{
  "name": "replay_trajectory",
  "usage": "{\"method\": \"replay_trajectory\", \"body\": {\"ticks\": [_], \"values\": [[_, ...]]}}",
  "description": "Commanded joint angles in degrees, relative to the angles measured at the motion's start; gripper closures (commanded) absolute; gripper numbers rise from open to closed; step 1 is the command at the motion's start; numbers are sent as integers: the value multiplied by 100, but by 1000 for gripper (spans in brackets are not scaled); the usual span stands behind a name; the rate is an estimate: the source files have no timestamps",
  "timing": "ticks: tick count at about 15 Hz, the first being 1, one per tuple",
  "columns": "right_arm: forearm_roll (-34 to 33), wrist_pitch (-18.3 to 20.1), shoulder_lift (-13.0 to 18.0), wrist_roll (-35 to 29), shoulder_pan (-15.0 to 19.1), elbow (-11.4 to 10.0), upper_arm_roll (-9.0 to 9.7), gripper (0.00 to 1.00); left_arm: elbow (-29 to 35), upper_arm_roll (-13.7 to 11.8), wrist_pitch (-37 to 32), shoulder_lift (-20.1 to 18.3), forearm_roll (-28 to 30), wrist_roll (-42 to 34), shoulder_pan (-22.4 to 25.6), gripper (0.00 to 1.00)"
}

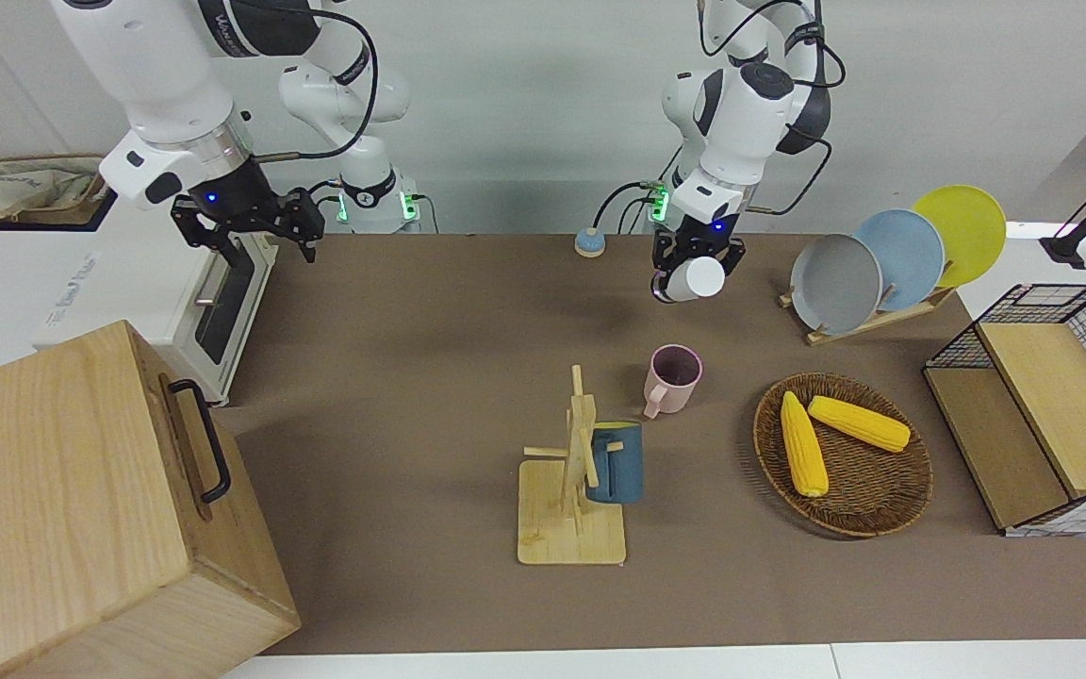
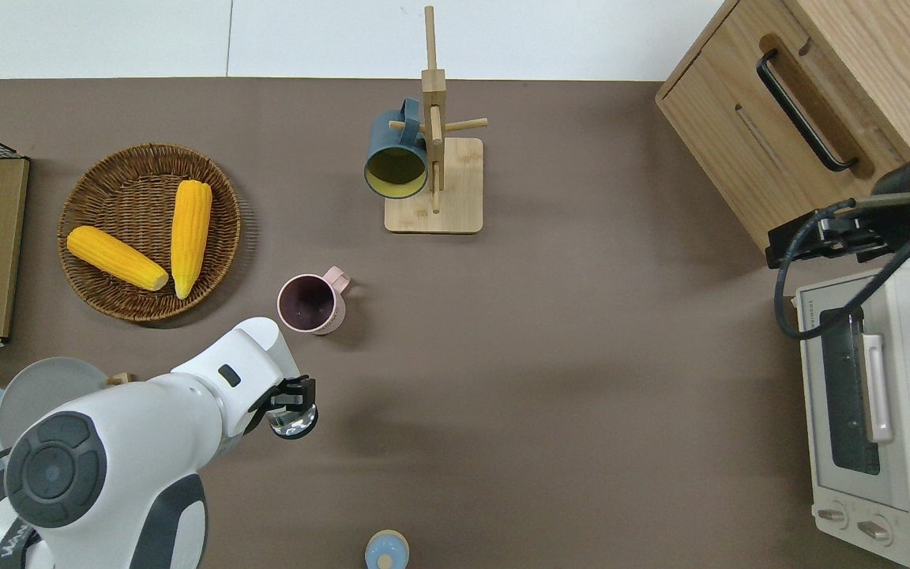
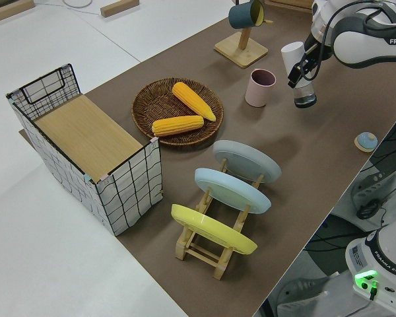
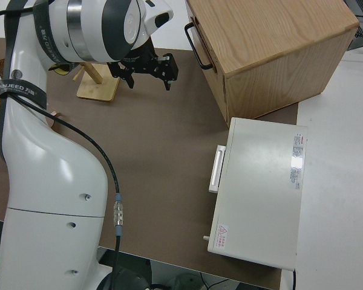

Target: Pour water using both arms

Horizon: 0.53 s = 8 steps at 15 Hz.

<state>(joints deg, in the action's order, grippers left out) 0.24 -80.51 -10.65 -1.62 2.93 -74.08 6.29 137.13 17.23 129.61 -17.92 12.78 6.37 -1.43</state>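
The left claw (image 2: 291,411) is gripping a bottle (image 1: 691,279) with a white cap, holding it up over the bare brown table (image 2: 550,332). In the view from above, the bottle is hanging at about six o'clock from the pink cup (image 2: 310,303), a little apart from it. The right claw (image 1: 251,222) is open wide, holding nothing, up by the white oven (image 2: 874,411) and the wooden box (image 2: 747,103).

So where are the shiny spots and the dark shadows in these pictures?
Right side view: a bright glare patch on the white toaster oven. Overhead view: a soft dark shadow on the table beside the left gripper. Front view: blue lights glow on both wrists, green ones at the arm bases.
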Motion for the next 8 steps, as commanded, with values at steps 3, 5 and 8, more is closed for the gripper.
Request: {"method": "replay_trajectory", "body": {"ticks": [3,5,8], "values": [[20,-18,204,118,85,-142,153,9,-178,-71,-14,139,5,110,-94,1000],[29,-18,204,118,85,-142,153,9,-265,-71,-102,227,-3,101,-85,1000],[29,-18,204,118,103,-142,153,9,-757,-79,-689,533,-135,118,-41,1000]]}}
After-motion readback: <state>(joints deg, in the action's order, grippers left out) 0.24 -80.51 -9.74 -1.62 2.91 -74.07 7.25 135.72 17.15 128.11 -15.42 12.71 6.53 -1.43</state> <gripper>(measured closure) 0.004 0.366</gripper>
